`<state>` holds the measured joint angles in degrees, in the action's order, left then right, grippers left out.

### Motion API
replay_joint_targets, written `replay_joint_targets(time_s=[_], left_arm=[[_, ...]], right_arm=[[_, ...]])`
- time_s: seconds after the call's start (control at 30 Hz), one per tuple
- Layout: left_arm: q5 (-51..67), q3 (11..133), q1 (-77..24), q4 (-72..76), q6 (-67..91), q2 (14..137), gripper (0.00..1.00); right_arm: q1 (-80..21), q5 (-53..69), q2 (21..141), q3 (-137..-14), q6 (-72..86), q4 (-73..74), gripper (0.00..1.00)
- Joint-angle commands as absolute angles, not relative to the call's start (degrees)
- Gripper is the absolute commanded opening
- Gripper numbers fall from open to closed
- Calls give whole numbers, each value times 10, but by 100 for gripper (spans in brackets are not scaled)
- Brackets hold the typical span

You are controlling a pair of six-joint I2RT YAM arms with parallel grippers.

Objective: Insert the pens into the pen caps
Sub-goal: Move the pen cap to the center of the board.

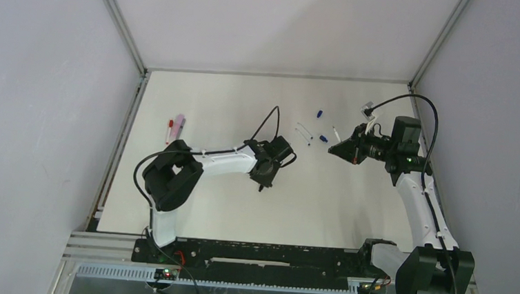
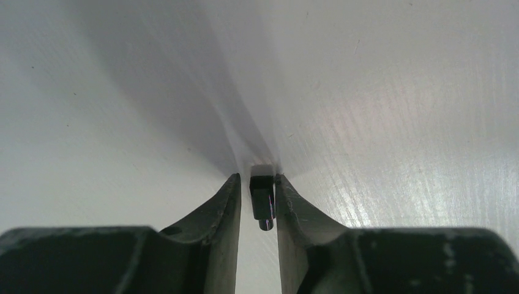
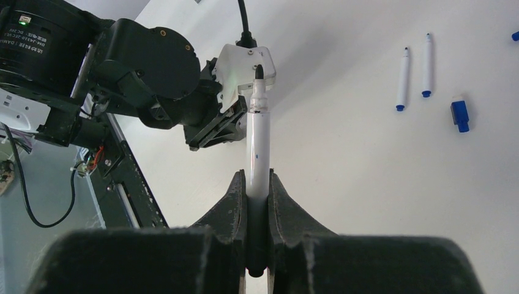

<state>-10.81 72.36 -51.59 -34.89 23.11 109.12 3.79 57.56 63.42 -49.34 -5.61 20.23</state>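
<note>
My left gripper points down at the table. In the left wrist view its fingers stand slightly apart around a short dark cap. The cap touches the right finger, with a thin gap to the left finger. My right gripper is shut on a white pen with a dark tip, which points toward the left arm; its fingertips clamp the barrel. Two blue-and-white pens and a blue cap lie on the table.
A pink marker and a red pen lie at the far left. Another blue cap lies at the back, near the loose pens. Grey walls close in the table on three sides.
</note>
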Motion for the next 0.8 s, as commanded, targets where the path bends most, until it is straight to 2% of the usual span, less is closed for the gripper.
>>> replay_joint_targets(time_s=[0.0, 0.33, 0.47, 0.6, 0.77], left_arm=[[-117, 719, -519, -388, 238, 1085, 31], [-107, 745, -519, -418, 230, 1112, 28], [-100, 749, -520, -419, 228, 1118, 19], [-101, 745, -519, -409, 227, 1113, 2], [-110, 715, -519, -361, 237, 1049, 0]], right_arm=[[42, 588, 632, -518, -52, 201, 0], [42, 588, 629, -518, -53, 200, 0], [42, 588, 627, -518, -54, 201, 0], [42, 590, 626, -518, -57, 203, 0], [42, 600, 625, -518, -69, 208, 0]])
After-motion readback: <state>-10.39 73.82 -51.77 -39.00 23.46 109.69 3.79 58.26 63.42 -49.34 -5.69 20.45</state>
